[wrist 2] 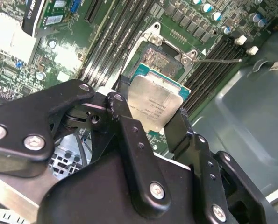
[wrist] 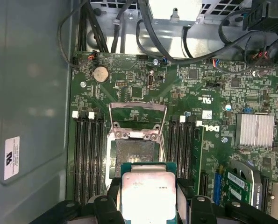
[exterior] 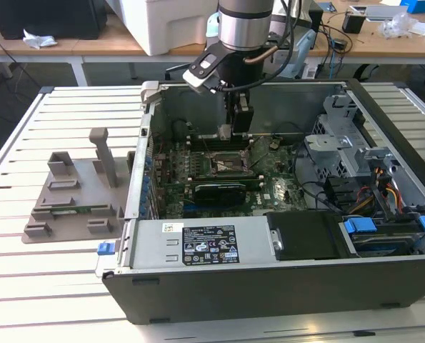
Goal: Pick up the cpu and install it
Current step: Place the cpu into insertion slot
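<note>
Your gripper (exterior: 233, 130) is clamped on the cpu (exterior: 225, 131), one finger on each of two opposite edges. In both wrist views the silvery top faces the camera between the black fingers (wrist 2: 124, 116), with the green rim showing around it (wrist: 148, 191).

The chip hangs inside the open computer case (exterior: 269, 286), over the motherboard (exterior: 273, 187) and just beside the socket (exterior: 230, 166). It is not touching the socket.

In the first wrist view the socket (wrist: 131, 154) holds nothing. Its metal frame (wrist: 138, 116) is swung up and open, and memory slots run along both of its sides.

The case lies open side up on the slatted table (exterior: 26, 286), toward the exterior view's right. Besides the board, it holds a silver labelled box (exterior: 198, 246) along its front wall and a drive cage with blue tabs (exterior: 358, 227) in its front corner.

The grey tray (exterior: 62, 214) with upright posts sits on the table beside the case, near the table's edge on the exterior view's left.
</note>
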Motion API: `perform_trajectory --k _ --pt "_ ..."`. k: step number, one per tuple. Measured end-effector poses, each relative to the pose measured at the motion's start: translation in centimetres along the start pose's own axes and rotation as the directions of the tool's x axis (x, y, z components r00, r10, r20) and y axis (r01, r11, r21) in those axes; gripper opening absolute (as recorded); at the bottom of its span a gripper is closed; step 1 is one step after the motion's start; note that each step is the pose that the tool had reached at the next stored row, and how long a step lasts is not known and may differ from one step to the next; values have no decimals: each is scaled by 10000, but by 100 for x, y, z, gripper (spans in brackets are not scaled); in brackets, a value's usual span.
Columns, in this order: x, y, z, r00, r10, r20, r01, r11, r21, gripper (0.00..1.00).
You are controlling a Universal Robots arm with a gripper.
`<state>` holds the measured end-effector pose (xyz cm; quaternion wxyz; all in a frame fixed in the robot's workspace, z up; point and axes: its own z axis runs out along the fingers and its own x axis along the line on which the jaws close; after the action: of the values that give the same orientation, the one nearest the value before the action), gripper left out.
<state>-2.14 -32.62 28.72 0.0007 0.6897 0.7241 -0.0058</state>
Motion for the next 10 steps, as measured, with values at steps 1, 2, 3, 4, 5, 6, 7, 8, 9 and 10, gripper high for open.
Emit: perform_trajectory --k 1,2,3,4,5,6,7,8,9,10 --pt "3 1 21 10000 36 1 -36 10000 1 55" --pt "5 3 40 10000 75 2 -75 10000 4 55" --pt "7 5 51 10000 92 1 -92 10000 5 55" --pt "9 10 69 9999 115 1 -115 9999 7 55" --pt "10 17 90 9999 141 2 -141 9999 11 55" --pt "11 20 115 9999 164 1 -164 9999 12 55" --pt "11 23 138 9998 184 0 -184 9998 13 55" --pt "11 25 160 9998 205 0 -205 9998 14 55" --pt "12 25 172 9998 219 0 -219 9998 15 55" --pt "12 26 185 9997 233 0 -233 9997 15 55"
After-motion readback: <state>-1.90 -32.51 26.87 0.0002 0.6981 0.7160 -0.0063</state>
